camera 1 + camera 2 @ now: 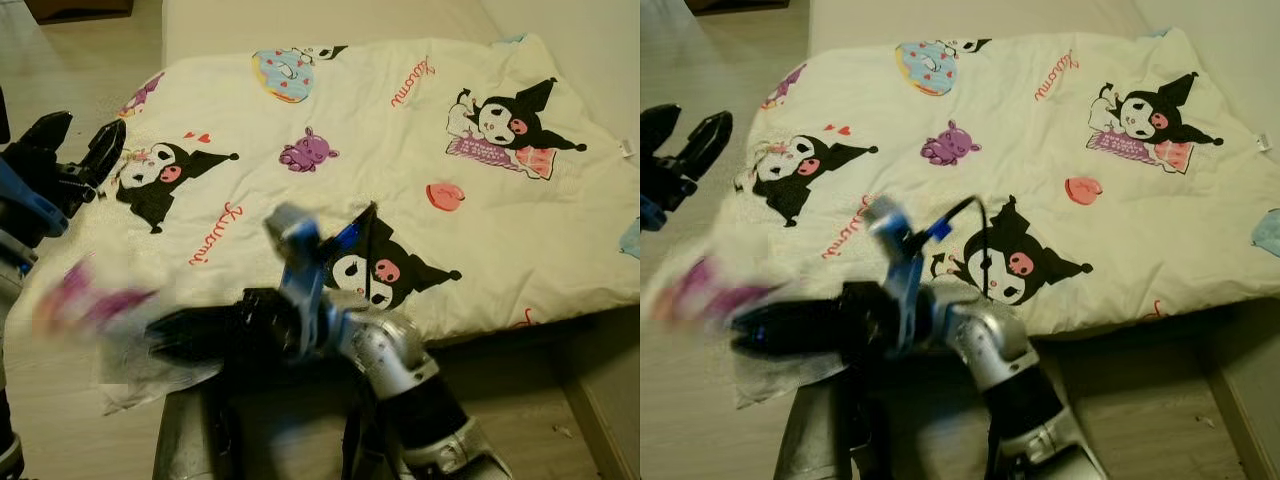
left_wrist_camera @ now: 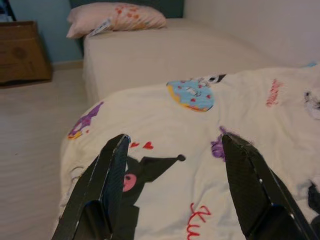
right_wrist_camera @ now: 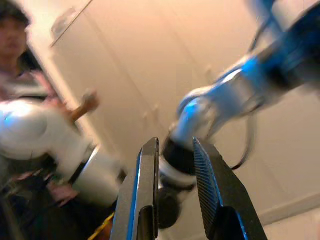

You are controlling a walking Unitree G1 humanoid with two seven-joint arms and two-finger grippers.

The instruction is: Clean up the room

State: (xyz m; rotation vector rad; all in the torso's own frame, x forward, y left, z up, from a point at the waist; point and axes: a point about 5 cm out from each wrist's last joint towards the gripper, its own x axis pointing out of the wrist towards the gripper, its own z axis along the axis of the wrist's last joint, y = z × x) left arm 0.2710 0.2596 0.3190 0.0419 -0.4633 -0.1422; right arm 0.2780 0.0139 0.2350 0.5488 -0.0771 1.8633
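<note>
A cream blanket [image 1: 400,150] printed with black cartoon figures lies spread out in front of me. Its near left corner with a purple and pink print [image 1: 90,300] shows as a blur. My right arm reaches across to the left. The right gripper [image 1: 160,338] points at that corner, and I cannot tell whether they touch. In the right wrist view that gripper [image 3: 175,147] has a narrow gap with nothing between the fingers. My left gripper [image 1: 80,140] hovers open over the blanket's left edge, fingers [image 2: 112,170] spread wide.
A bare mattress [image 2: 175,50] with a pink pillow [image 2: 117,17] extends beyond the blanket. A brown cabinet [image 2: 22,52] stands on the light wooden floor [image 1: 60,420] to the left. A person [image 3: 35,125] in white stands to my left by tall wardrobe doors.
</note>
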